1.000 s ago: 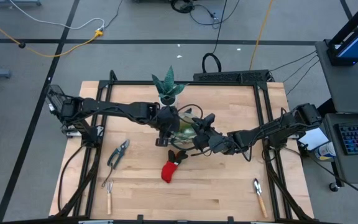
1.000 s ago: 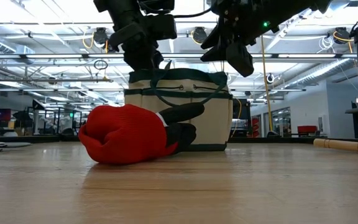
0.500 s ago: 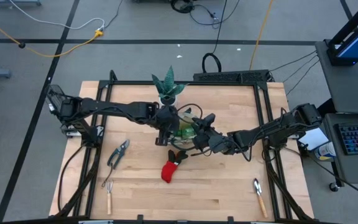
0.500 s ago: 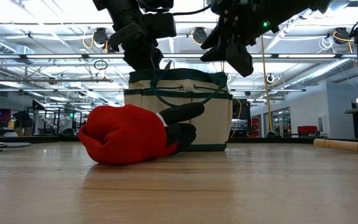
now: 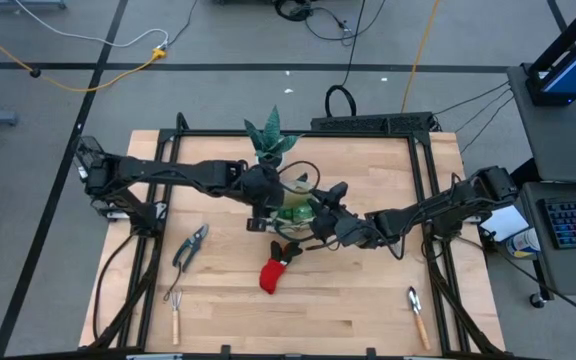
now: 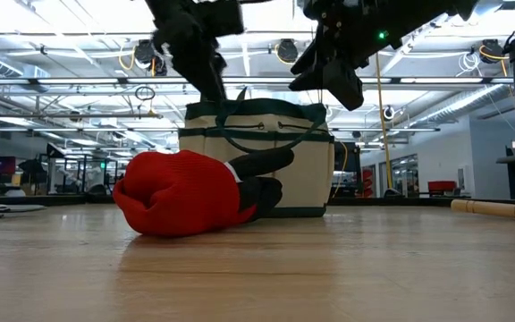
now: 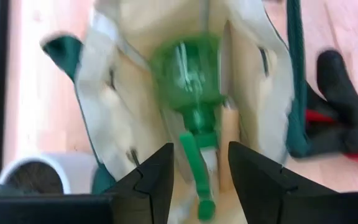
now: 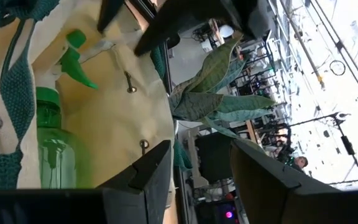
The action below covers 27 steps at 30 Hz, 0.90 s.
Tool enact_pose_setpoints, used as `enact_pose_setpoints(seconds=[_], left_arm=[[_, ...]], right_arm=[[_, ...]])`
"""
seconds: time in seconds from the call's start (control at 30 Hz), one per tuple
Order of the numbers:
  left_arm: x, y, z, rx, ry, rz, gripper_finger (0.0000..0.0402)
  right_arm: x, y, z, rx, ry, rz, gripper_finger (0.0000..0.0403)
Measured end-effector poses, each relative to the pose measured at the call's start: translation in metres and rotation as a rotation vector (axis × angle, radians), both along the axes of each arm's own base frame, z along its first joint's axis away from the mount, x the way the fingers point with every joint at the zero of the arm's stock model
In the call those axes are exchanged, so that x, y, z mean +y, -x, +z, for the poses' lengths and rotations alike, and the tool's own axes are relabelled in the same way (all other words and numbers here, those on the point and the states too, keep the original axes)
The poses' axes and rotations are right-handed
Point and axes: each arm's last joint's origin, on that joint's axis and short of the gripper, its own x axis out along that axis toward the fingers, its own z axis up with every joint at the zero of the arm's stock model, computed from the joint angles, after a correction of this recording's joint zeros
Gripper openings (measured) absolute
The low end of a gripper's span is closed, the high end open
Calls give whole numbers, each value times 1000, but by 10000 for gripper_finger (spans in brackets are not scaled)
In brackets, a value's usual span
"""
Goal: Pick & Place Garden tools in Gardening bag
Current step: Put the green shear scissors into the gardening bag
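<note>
The beige gardening bag (image 6: 257, 161) with green trim stands mid-table, its mouth open. A green spray bottle (image 7: 188, 68) stands inside it, head up. My left gripper (image 7: 197, 174) hangs open above the bag's mouth (image 5: 261, 213), clear of the bottle. My right gripper (image 8: 201, 168) is open at the bag's right rim (image 6: 342, 89). A red-and-black glove (image 6: 181, 192) lies on the table against the bag's near side. Grey shears (image 5: 190, 247), a wooden-handled fork (image 5: 175, 312) and a trowel (image 5: 417, 315) lie on the table. My right gripper reaches almost level from the table's right toward the bag's top rim (image 8: 174, 155), which shows between its open fingers. I cannot tell whether a finger touches the cloth.
A spiky green plant (image 5: 271, 138) in a white pot (image 7: 39, 171) stands just behind the bag. Dark frame rails (image 5: 423, 190) run along the table's left, right and far sides. Bare wood lies along the near edge between the fork and the trowel.
My left gripper has risen from the bag's mouth and drawn slightly toward the table's left. The bag, the glove and my right gripper have stayed put.
</note>
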Motion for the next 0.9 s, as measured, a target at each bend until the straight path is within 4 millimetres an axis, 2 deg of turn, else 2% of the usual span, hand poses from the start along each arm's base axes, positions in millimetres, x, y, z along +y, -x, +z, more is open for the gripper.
enact_pose_setpoints(seconds=[0.53, 0.9], left_arm=[[-15, 34, 34, -32, -15, 93, 156], [-28, 62, 39, 89, 58, 210, 156]], right_arm=[[6, 3, -1, -99, -151, 2, 155], [11, 21, 17, -142, -486, 171, 155]])
